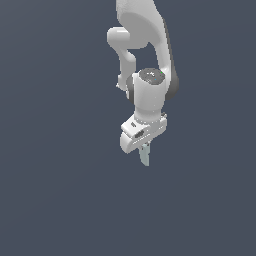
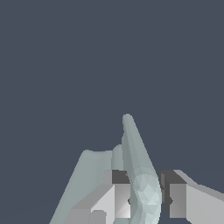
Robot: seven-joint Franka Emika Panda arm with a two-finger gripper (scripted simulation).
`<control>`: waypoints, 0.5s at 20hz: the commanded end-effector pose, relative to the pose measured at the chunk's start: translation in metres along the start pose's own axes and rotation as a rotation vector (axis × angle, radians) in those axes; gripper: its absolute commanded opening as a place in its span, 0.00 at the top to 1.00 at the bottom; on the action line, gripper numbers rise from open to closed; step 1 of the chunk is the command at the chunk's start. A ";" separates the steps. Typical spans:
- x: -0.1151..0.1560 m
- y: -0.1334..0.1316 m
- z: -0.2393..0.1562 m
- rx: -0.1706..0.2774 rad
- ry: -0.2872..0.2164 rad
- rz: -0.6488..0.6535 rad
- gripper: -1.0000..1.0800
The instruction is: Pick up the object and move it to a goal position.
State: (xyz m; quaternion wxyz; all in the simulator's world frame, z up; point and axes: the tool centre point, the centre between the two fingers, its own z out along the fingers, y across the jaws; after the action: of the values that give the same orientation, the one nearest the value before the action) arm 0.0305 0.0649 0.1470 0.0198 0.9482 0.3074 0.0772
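Between the two short fingers point(image 2: 117, 199) of the gripper point(image 2: 146, 199), close to the wrist camera, the pale blue-green bar point(image 2: 139, 170) is seen clamped, its rounded near end filling most of the gap. One finger is pressed against the bar; a thin dark sliver is left at the other finger, so contact there cannot be confirmed. The bar is extended away from the fingers, and a broader pale shape of the same colour is spread beside it. In the exterior view, the bar point(image 1: 145, 156) is seen hanging below the gripper point(image 1: 144, 146), held by the white arm point(image 1: 150, 90) against a plain dark grey background.
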 end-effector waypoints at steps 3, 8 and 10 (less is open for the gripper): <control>0.019 0.009 -0.013 -0.039 0.108 -0.027 1.00; 0.039 0.017 -0.029 -0.082 0.228 -0.057 1.00; 0.046 0.020 -0.037 -0.100 0.276 -0.069 1.00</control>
State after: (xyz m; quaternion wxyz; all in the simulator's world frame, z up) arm 0.0682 0.0741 0.1844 0.0257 0.9210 0.3323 0.2018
